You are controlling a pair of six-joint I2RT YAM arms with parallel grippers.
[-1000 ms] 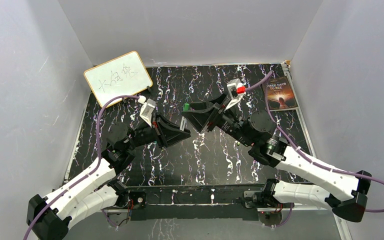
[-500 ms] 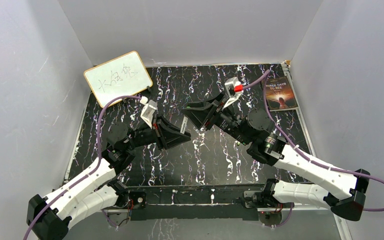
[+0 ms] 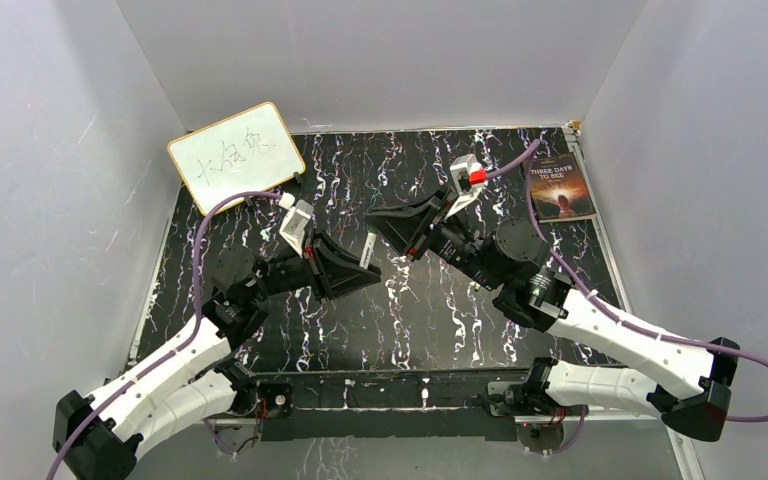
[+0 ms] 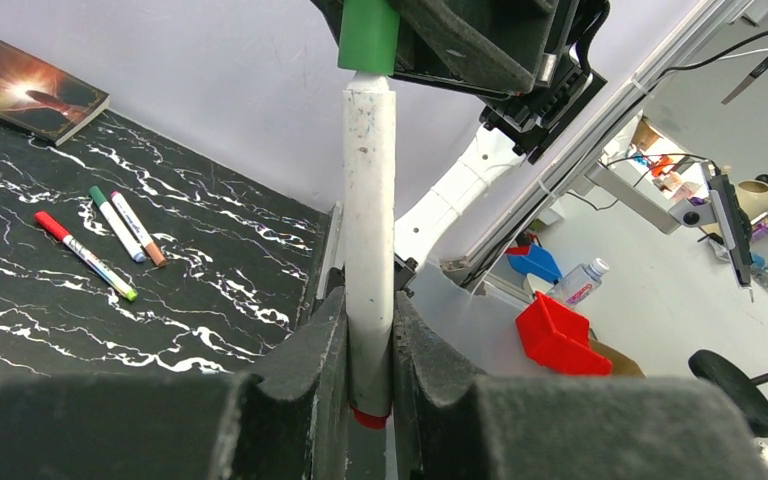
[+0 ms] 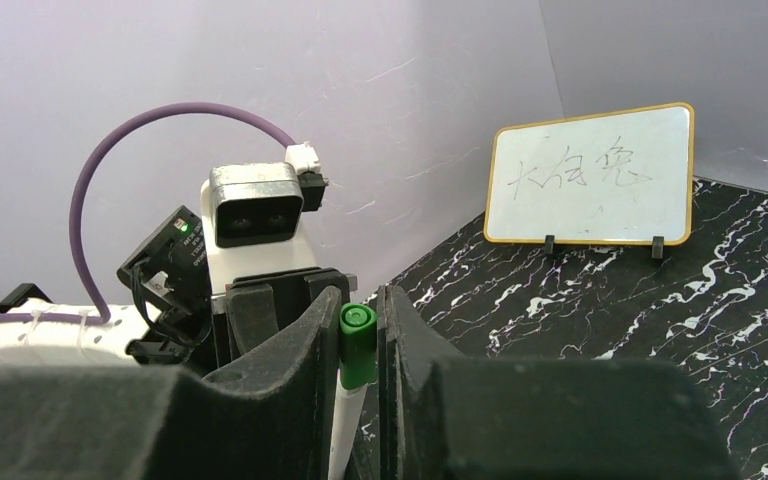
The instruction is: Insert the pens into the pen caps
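Above the middle of the table (image 3: pixel 440 310), the left gripper (image 4: pixel 370 312) is clamped tight on the white pen (image 4: pixel 368 200). The pen's long axis points straight at the right gripper (image 5: pixel 359 300), which is pinched narrowly around the green cap (image 4: pixel 368 35). The cap meets the pen's far end, in line with it.

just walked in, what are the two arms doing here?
Capping a pen in mid-air. The left claw grips a white pen by one end, and the right claw is clamped on a green cap sitting on the pen's other end; whether it is fully pushed home is unclear. Three other pens lie on the table near a book.
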